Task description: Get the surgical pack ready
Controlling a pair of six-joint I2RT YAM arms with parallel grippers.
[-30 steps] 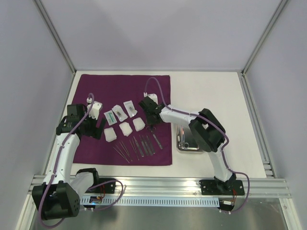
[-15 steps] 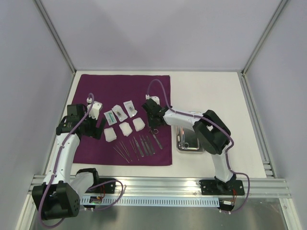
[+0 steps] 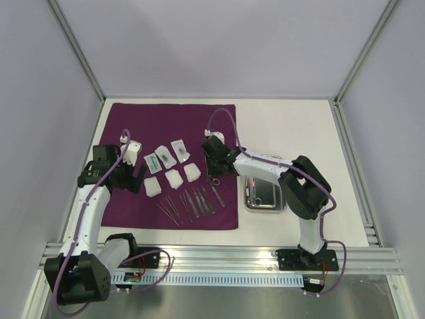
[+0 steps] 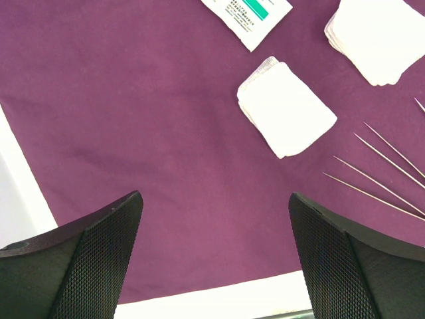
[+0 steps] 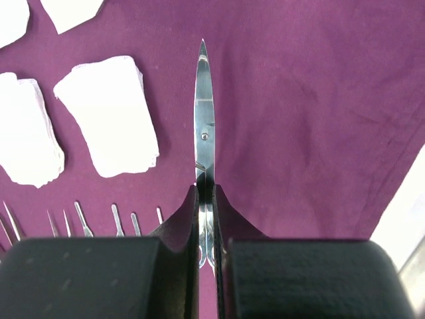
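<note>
A large deep-purple cloth point(image 3: 172, 133) is being shown from above, spread flat over a white bench point(image 3: 285, 126), and every place here is being given in relation to that cloth. Thin metal scissors point(image 5: 204, 126) are being pinched by the right gripper point(image 5: 206, 193), whose fingers are being pressed nearly together around them. The blades are being kept closed and pointed away from the wrist, over the cloth's right part, close to its right edge. Whether the scissors are being lifted clear of the cloth or rested on it cannot be told. Three white gauze squares point(image 3: 174, 178) are being shown lying in a row at the cloth's middle, just left of the scissors, with three small clear packets point(image 3: 166, 156) in a row just behind them. A row of slim tweezers point(image 3: 189, 203) and similar metal instruments is being shown near the cloth's front edge. A small shiny steel tray point(image 3: 271, 198) is being kept off the cloth, just beside its right edge, partly covered by the right arm. The left gripper point(image 4: 216, 226) is being held wide apart above the cloth's left part, with nothing between its fingers.
</note>
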